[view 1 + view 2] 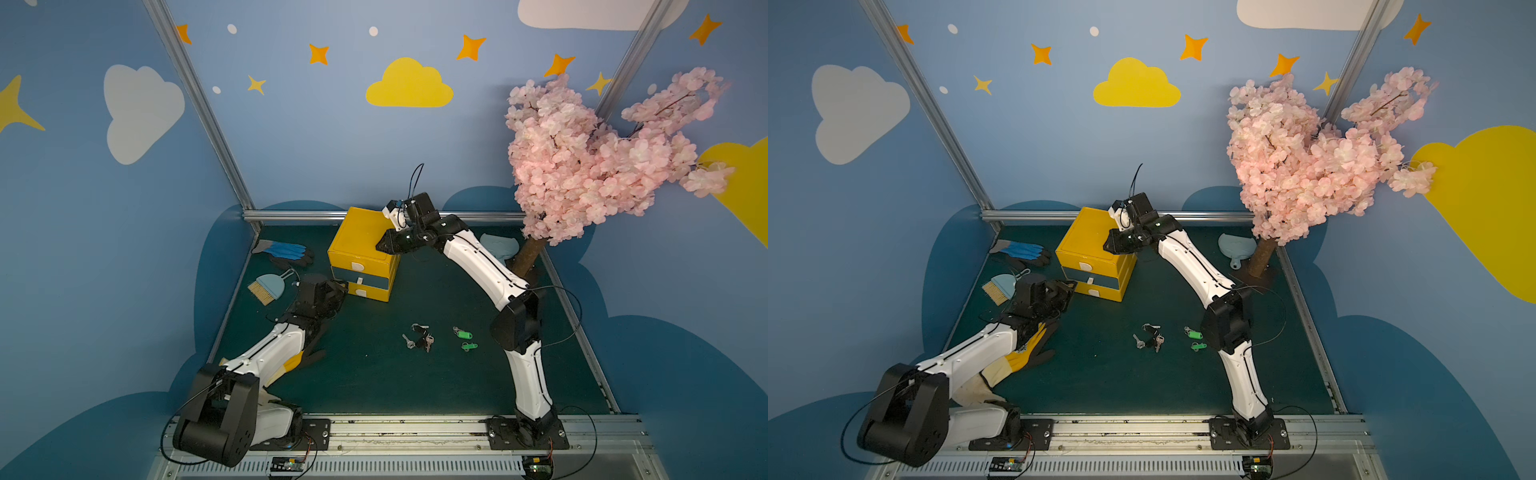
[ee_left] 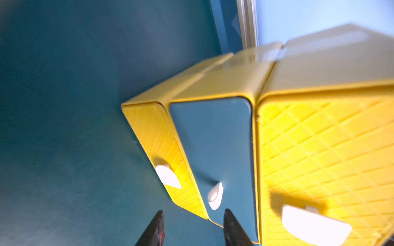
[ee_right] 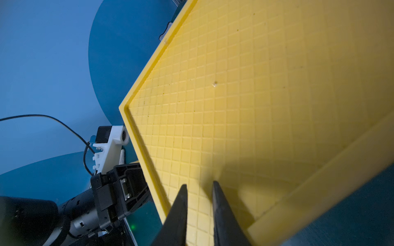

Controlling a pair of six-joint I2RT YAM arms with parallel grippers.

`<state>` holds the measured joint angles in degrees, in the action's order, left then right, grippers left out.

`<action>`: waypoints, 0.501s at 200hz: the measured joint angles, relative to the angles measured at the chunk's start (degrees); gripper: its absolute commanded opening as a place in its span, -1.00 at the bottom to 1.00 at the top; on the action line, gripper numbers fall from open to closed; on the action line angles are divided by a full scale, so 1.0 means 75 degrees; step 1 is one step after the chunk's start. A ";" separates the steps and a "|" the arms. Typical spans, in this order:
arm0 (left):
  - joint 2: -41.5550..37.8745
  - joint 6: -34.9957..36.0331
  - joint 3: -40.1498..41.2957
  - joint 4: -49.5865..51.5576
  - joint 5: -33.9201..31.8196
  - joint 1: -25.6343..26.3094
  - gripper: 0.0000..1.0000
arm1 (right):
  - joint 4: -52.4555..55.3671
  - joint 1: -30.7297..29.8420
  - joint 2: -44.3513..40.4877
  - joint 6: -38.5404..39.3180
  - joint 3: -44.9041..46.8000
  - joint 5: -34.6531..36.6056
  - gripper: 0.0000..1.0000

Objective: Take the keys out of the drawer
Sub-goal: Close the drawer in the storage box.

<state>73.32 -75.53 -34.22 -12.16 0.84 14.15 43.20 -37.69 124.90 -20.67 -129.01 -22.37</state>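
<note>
While keys (image 1: 426, 341) lie well apart from both, left gripper (image 2: 194, 210) gapes empty, right gripper (image 3: 199, 183) narrow, empty.

The tabletop (image 1: 374, 386) lies bare in its middle, with only the keys (image 1: 426, 341) on it and room all round them; behind, the yellow drawer unit (image 1: 359, 249) stands in the way, the right hand (image 1: 380, 245) on its top, the left hand (image 2: 193, 213) close before its blue drawer (image 2: 213, 138). A blue glove (image 1: 286, 250), a brush (image 1: 266, 286) and a yellow glove (image 1: 1025, 353) crowd the left edge; the blossom tree (image 1: 530, 257) fills the far right corner.
</note>
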 measured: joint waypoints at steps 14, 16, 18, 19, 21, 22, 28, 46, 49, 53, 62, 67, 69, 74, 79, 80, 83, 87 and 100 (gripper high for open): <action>0.0152 -0.0163 0.0187 -0.0125 -0.0050 0.0000 -0.08 | 0.0009 0.0006 0.0000 0.0009 0.0000 0.0000 -0.54; 0.0189 -0.0187 0.0201 -0.0137 -0.0050 0.0000 -0.08 | 0.0009 0.0006 0.0000 0.0009 0.0000 0.0000 -0.54; 0.0242 -0.0207 0.0221 -0.0154 -0.0044 0.0000 -0.08 | 0.0012 0.0006 0.0000 0.0012 0.0000 -0.0003 -0.54; 0.0262 -0.0213 0.0227 -0.0166 -0.0035 0.0000 -0.08 | 0.0009 0.0006 0.0000 0.0012 0.0003 -0.0003 -0.54; 0.0321 -0.0236 0.0245 -0.0181 -0.0023 0.0000 -0.08 | 0.0012 0.0009 0.0000 0.0012 0.0003 -0.0006 -0.54; 0.0338 -0.0248 0.0248 -0.0187 -0.0026 0.0000 -0.08 | 0.0012 0.0009 0.0000 0.0012 0.0003 -0.0006 -0.54; 0.0527 -0.0300 0.0271 -0.0236 0.0038 0.0000 -0.08 | 0.0012 0.0012 0.0000 0.0012 0.0003 -0.0012 -0.54; 0.1081 -0.0405 0.0280 -0.0478 0.0251 0.0003 -0.08 | 0.0009 0.0023 0.0000 0.0012 0.0017 -0.0052 -0.54; 0.1148 -0.0423 0.0280 -0.0513 0.0280 0.0003 -0.08 | 0.0006 0.0023 0.0000 0.0012 0.0020 -0.0058 -0.54; 0.1247 -0.0428 0.0277 -0.0574 0.0318 0.0009 -0.08 | 0.0003 0.0029 0.0000 0.0009 0.0020 -0.0073 -0.54; 0.1405 -0.0443 0.0274 -0.0685 0.0388 0.0023 -0.08 | -0.0009 0.0035 0.0000 0.0009 0.0035 -0.0099 -0.54; 0.1486 -0.0446 0.0254 -0.0731 0.0428 0.0032 -0.08 | -0.0017 0.0041 0.0000 0.0009 0.0047 -0.0119 -0.54; 0.1510 -0.0446 0.0239 -0.0746 0.0449 0.0035 -0.08 | -0.0020 0.0044 0.0000 0.0006 0.0047 -0.0125 -0.54; 0.1594 -0.0449 0.0198 -0.0804 0.0490 0.0041 -0.08 | -0.0023 0.0050 0.0000 0.0006 0.0050 -0.0143 -0.54; 0.1676 -0.0449 0.0146 -0.0874 0.0533 0.0055 -0.08 | -0.0023 0.0050 0.0000 0.0006 0.0052 -0.0152 -0.54; 0.1690 -0.0449 0.0137 -0.0886 0.0539 0.0058 -0.08 | -0.0026 0.0050 0.0000 0.0006 0.0052 -0.0152 -0.54; 0.1740 -0.0449 0.0099 -0.0938 0.0557 0.0067 -0.08 | -0.0029 0.0052 0.0000 0.0006 0.0055 -0.0157 -0.54; 0.1813 -0.0449 0.0050 -0.1017 0.0589 0.0073 -0.08 | -0.0029 0.0055 0.0000 0.0006 0.0055 -0.0160 -0.54; 0.2020 -0.0458 -0.0096 -0.1256 0.0682 0.0096 -0.08 | -0.0038 0.0055 0.0000 0.0006 0.0061 -0.0172 -0.54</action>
<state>88.47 -78.96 -34.94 -21.58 5.96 14.87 42.92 -37.28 124.90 -20.62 -128.55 -23.66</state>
